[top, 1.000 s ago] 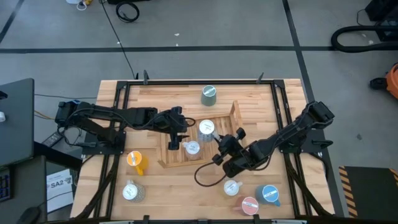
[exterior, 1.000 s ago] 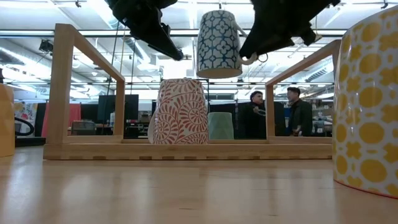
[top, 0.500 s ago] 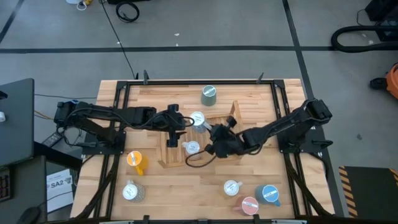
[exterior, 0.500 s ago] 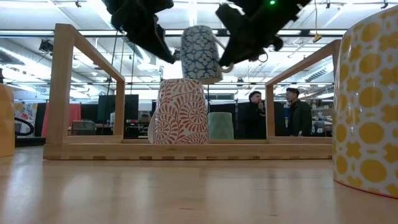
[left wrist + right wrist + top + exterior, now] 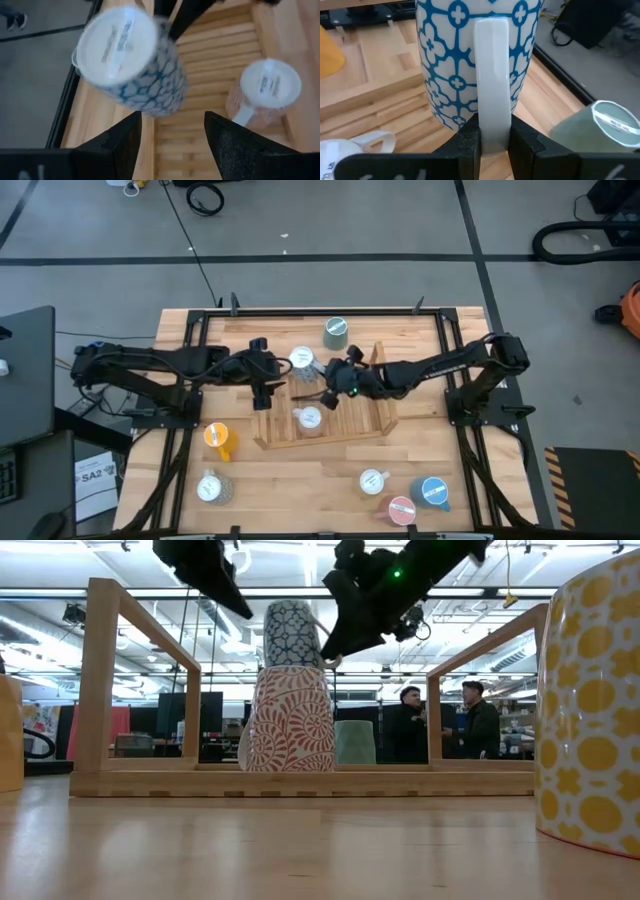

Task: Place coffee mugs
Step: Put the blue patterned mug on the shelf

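Just left of centre in the high view, the right gripper (image 5: 325, 375) is pinching the handle of the blue mug (image 5: 302, 360), holding it upside down over the tray (image 5: 385, 415) above the red mug (image 5: 309, 419), while the left gripper (image 5: 268, 383) is hovering beside it, fingers apart and empty.

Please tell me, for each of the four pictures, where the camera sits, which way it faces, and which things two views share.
High view: above, facing down; both arms, wooden rack.
Low view: table height, facing the room; both grippers overhead.
Left wrist view: on the left arm; open left gripper.
Right wrist view: on the right arm; right gripper clamps the handle.
Shared: all four show the blue patterned mug.
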You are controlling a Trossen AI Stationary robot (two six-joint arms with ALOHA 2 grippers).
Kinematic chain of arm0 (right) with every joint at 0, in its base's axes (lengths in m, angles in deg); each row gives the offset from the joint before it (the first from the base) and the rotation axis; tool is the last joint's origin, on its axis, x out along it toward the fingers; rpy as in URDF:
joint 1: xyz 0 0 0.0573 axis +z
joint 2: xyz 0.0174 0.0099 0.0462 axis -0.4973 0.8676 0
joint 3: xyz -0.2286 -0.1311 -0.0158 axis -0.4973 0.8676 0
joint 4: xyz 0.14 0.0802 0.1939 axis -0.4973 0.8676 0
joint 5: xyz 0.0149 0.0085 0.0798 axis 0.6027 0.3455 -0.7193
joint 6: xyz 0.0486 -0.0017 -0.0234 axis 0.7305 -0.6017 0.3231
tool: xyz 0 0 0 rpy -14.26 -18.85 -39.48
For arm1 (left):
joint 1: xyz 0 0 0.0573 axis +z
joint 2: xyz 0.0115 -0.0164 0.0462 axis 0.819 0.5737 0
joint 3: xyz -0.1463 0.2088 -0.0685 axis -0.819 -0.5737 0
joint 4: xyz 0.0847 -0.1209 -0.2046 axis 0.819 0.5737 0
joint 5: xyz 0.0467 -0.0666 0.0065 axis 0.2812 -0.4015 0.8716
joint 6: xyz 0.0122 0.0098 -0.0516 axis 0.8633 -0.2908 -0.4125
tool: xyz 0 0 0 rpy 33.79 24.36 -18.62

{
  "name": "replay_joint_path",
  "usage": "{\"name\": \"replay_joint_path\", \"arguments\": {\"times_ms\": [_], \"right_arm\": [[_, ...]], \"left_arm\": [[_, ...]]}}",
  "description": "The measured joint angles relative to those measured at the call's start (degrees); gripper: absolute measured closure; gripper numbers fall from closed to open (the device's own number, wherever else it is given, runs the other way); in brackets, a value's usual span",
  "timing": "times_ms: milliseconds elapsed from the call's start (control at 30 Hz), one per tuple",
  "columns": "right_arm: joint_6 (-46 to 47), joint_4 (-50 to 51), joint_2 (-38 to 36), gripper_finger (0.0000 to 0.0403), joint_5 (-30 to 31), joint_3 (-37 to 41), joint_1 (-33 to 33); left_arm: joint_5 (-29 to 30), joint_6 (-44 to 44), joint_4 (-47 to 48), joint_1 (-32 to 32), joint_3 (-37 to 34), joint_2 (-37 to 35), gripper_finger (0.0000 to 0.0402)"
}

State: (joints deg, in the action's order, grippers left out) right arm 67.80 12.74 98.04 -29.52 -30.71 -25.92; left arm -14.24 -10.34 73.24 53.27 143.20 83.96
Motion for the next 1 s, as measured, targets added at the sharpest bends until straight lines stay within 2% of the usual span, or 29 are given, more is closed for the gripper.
{"name": "replay_joint_path", "arguments": {"times_ms": [133, 333, 567, 1000], "right_arm": [[-1.38, -1.28, 0.87, 0.0327, -2.56, 0.0, -2.2], [-2.74, -4.78, 6.59, 0.0327, -7.67, 0.0, -3.7], [-2.7, -7.03, 11.43, 0.0327, -8.72, -0.02, -4.5], [-2.31, -5.57, 14.19, 0.0327, -11.46, -0.13, -5.18]], "left_arm": [[-0.02, 0.05, 0.08, 0.0, -0.02, -1.12, 0.018], [-0.04, 0.02, 1.08, -0.02, -0.13, -1.8, 0.018], [-0.02, 0.0, 0.84, -0.02, -0.06, -1.94, 0.018], [-0.11, 0.0, 0.69, 0.0, -0.08, -1.92, 0.018]]}}
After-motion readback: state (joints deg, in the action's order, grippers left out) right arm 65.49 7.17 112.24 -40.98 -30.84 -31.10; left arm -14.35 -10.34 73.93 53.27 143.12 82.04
